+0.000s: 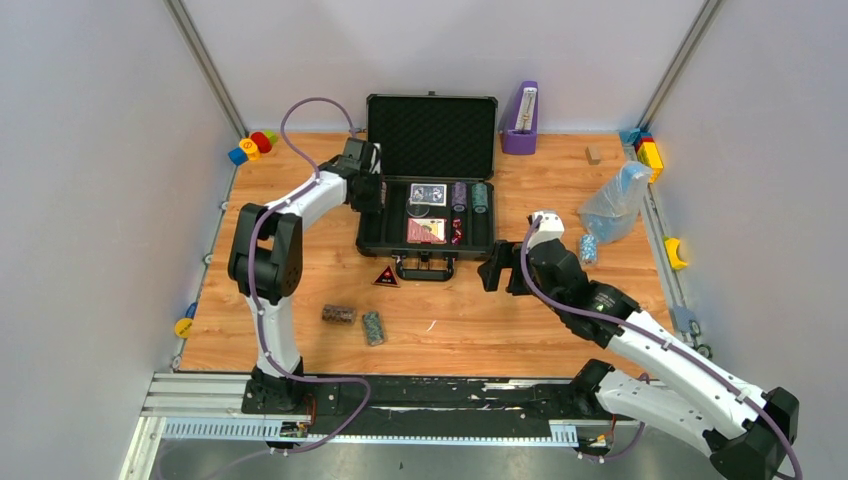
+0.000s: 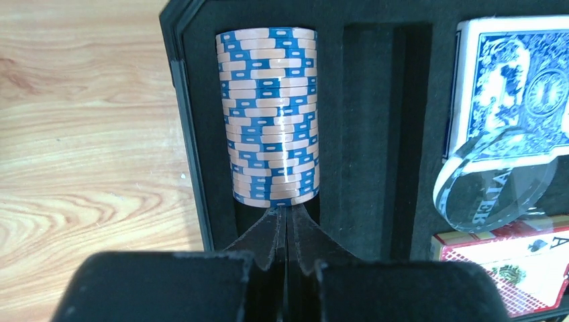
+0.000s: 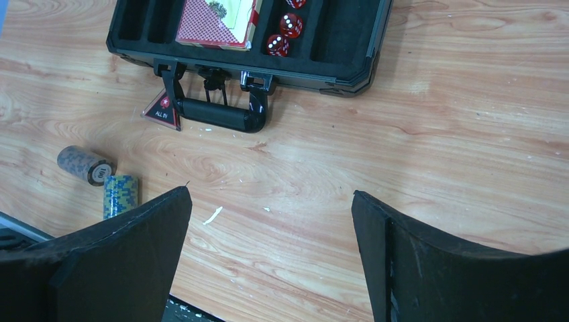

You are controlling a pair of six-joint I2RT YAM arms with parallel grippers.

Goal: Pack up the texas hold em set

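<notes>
The open case [image 1: 432, 135] sits in the upper middle of the top view, lid upright. In its foam tray lie a blue deck [image 1: 428, 193], a red deck [image 1: 426, 231], red dice [image 1: 456, 232] and two chip rolls [image 1: 459, 196]. In the left wrist view a blue-and-peach roll [image 2: 272, 114] lies in the tray's leftmost slot. The left gripper [image 2: 286, 213] is clenched with nothing between its fingers, its tips at that roll's lower end. A clear disc [image 2: 493, 181] lies across the decks.

The triangle [image 1: 386, 277] lies on the table just left of the handle [image 1: 425, 268]. Two loose rolls, brown [image 1: 338, 314] and blue-green [image 1: 373, 327], lie lower left of centre. The right gripper [image 1: 505, 268] hangs released and empty over bare wood right of the handle. Another roll [image 1: 588, 248] lies beside a plastic bag [image 1: 615, 200] at right.
</notes>
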